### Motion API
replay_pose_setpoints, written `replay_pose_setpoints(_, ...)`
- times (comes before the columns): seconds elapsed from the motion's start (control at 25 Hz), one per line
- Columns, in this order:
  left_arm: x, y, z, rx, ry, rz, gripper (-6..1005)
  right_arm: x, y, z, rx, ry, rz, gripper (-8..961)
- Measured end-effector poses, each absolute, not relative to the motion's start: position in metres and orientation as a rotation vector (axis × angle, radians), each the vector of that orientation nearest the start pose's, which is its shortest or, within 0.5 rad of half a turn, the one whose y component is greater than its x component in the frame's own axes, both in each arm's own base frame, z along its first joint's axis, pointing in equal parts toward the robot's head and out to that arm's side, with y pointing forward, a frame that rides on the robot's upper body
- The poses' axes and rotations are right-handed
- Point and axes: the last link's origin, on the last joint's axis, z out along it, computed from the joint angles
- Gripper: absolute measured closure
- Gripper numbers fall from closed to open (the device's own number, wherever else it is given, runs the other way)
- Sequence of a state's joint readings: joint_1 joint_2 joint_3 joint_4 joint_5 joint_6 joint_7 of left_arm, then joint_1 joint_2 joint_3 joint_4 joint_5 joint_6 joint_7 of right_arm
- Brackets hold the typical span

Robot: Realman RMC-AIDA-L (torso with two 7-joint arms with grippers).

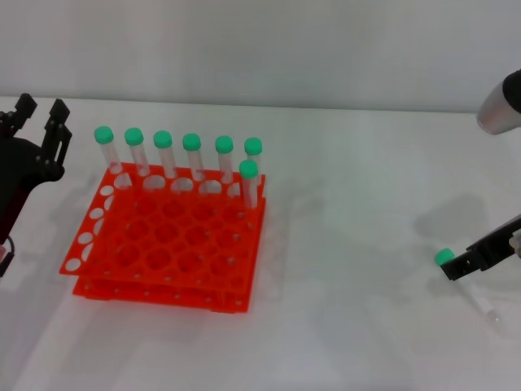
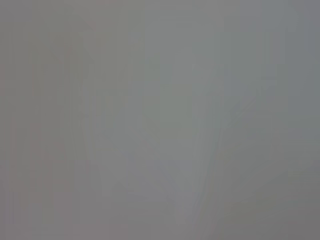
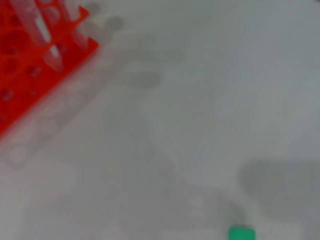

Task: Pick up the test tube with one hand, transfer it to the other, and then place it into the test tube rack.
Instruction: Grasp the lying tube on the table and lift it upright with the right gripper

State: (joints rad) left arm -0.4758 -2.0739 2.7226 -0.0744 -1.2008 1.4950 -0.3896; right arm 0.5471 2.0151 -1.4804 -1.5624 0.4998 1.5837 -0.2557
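The orange-red test tube rack (image 1: 163,244) stands left of centre with several green-capped tubes upright along its far row; a corner of it shows in the right wrist view (image 3: 30,65). One more test tube (image 1: 476,297) lies on the white table at the far right, its green cap (image 1: 444,257) pointing left. My right gripper (image 1: 457,267) is still above this tube, just behind the cap. The cap shows at the lower edge of the right wrist view (image 3: 241,233). My left gripper (image 1: 41,118) is open and empty, raised at the far left beside the rack.
The white table (image 1: 342,244) lies bare between the rack and the right gripper. A pale wall runs along the back. The left wrist view shows only a blank grey surface.
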Motion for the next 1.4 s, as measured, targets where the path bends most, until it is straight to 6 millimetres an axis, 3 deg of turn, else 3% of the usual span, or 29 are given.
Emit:
replay_pose_setpoints(0.24, -0.323, 0.32, 0.033, -1.606, -0.366, -0.9, 568, 0.185, 0.357, 0.024, -2.309, 1.119, -0.506, 136)
replay_pose_setpoints(0.48, -0.323, 0.321, 0.035, -1.606, -0.354, -0.891, 567, 0.19, 0.359, 0.02, -2.286, 1.147, -0.566, 365)
replay_pose_setpoints(1.2, -0.322, 0.325, 0.037, -1.591, -0.324, -0.863, 569, 0.188, 0.363, -0.002, -2.33, 1.116, -0.703, 365)
replay_pose_setpoints(1.4, -0.323, 0.324, 0.036, -1.592, -0.318, -0.854, 568, 0.188, 0.362, -0.007, -2.322, 1.085, -0.743, 404)
